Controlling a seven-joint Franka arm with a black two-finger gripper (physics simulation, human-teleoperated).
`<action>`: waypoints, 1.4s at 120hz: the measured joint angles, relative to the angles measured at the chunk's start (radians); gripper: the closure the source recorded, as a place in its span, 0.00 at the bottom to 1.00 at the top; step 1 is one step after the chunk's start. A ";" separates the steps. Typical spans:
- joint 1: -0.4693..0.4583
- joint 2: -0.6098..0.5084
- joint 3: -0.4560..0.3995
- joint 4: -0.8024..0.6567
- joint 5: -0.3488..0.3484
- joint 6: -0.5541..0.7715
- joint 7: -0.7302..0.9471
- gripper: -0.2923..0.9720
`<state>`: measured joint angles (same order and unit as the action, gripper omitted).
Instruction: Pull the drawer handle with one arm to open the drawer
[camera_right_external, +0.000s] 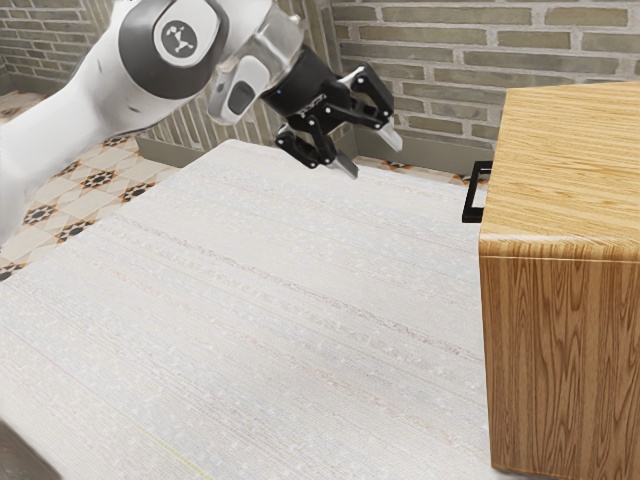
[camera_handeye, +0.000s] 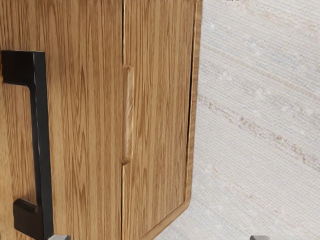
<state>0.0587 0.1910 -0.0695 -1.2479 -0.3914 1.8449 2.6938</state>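
Pale tabletop (camera_right_external: 250, 300) bears a wooden cabinet (camera_right_external: 560, 300), drawer (camera_handeye: 80, 125) shut, handle (camera_right_external: 476, 192) well apart from the spread-fingered gripper (camera_right_external: 370, 152)

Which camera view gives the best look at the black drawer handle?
The wrist view: the black drawer handle is seen close, its long bar and both mounts standing out against the wooden drawer front. The exterior view shows it side-on, as a thin black frame projecting from the cabinet.

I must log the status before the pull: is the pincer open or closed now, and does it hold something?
Pincer: open, holding nothing; it is apart from the black drawer handle, not touching it.
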 joint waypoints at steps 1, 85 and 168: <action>0.001 0.001 0.000 0.000 -0.007 0.002 0.006 0.42; -0.041 0.064 -0.082 0.002 -0.172 0.038 0.204 0.65; 0.056 0.103 -0.095 -0.006 -0.172 0.046 0.204 0.77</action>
<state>0.1143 0.2941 -0.1647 -1.2544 -0.5629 1.8909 2.8973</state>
